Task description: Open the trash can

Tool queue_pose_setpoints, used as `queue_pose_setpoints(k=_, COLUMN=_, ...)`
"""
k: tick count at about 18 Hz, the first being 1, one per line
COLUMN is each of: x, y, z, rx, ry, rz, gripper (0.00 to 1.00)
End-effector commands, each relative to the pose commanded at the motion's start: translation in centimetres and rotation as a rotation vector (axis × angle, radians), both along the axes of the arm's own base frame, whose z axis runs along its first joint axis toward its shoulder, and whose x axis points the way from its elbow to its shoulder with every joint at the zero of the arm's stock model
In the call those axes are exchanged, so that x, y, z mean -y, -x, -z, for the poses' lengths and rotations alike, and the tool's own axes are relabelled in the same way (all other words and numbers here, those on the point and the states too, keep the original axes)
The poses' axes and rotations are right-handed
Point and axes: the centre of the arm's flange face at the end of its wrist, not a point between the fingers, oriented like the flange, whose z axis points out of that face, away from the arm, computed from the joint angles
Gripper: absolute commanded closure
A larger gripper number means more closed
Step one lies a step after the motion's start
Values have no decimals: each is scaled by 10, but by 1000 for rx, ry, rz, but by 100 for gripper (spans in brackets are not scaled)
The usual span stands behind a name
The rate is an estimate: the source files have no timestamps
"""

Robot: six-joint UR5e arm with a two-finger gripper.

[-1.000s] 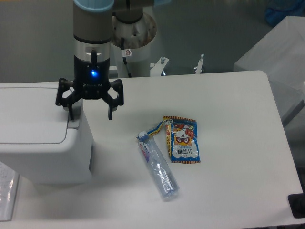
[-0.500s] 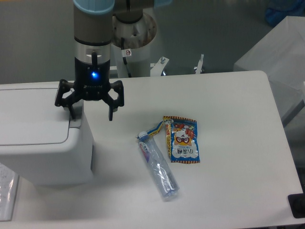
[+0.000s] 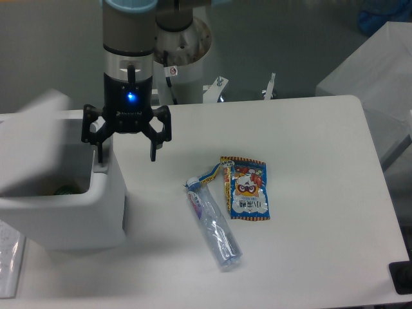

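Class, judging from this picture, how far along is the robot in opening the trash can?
Nearly done: the trash can shows its dark inside, and its lid, blurred, is lifted at the right. In hand: the open gripper has one finger at the can's right edge, holding nothing. Left: only to draw clear.

Silver arm, pale-blue joint cap, black two-finger tool (image 3: 127, 147), blue light.

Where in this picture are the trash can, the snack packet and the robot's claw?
trash can (image 3: 77, 219): fixed camera view, on its white front wall.
snack packet (image 3: 248, 191): fixed camera view, on the printed blue front.
gripper (image 3: 127, 149): fixed camera view, midway between its two black fingertips, spread open.
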Motion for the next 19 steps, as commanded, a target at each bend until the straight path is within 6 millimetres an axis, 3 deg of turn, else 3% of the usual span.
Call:
queue_pose_setpoints(k=4, x=14, y=24, z=-16, rx=-20, ry=-23, rz=-51, gripper=0)
queue_pose_setpoints(k=7, x=38, y=65, z=-38, rx=-58, ry=-46, rz=-117, gripper=0)
queue_pose_setpoints(k=9, x=50, y=78, z=-44, rx=-117, ry=-34, rz=-68, gripper=0)
queue_pose_setpoints(k=15, x=110, y=137, z=-26, rx=-232, ry=218, rz=139, gripper=0)
queue_pose_setpoints(k=19, x=133, y=159, z=-17, rx=-248, ry=277, rz=187, gripper=0)
